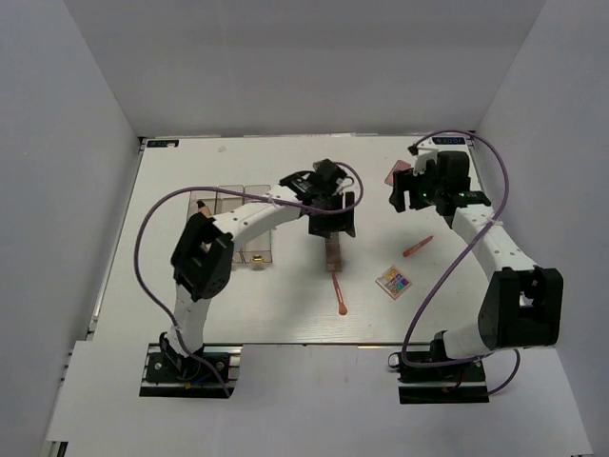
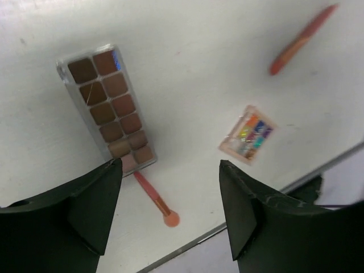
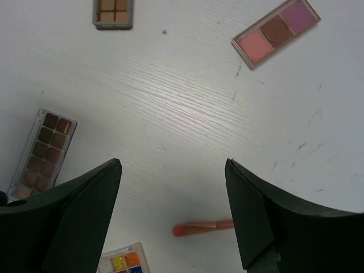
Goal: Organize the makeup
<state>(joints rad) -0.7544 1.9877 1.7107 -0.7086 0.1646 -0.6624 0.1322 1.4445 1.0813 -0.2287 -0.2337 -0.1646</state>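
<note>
A long brown eyeshadow palette [image 1: 332, 252] [image 2: 108, 108] [image 3: 42, 151] lies mid-table, just below my left gripper [image 1: 333, 227] [image 2: 170, 210], which hovers open and empty. One coral applicator [image 1: 339, 295] [image 2: 153, 196] lies by the palette's near end. A second applicator [image 1: 417, 247] [image 2: 301, 38] [image 3: 202, 227] and a small multicolour palette [image 1: 394, 282] [image 2: 248, 135] [image 3: 122, 261] lie to the right. My right gripper [image 1: 407, 198] [image 3: 173, 216] hangs open over bare table, above the second applicator. The mauve palette [image 1: 398, 171] [image 3: 276, 31] lies beyond it. A small brown palette [image 3: 114, 12] shows at the frame's top.
The clear plastic organizer [image 1: 233, 205] stands at the left, beside the left arm, with something beige [image 1: 257, 255] at its near end. White walls enclose the table on three sides. The table's near edge [image 2: 267, 196] runs close to the first applicator.
</note>
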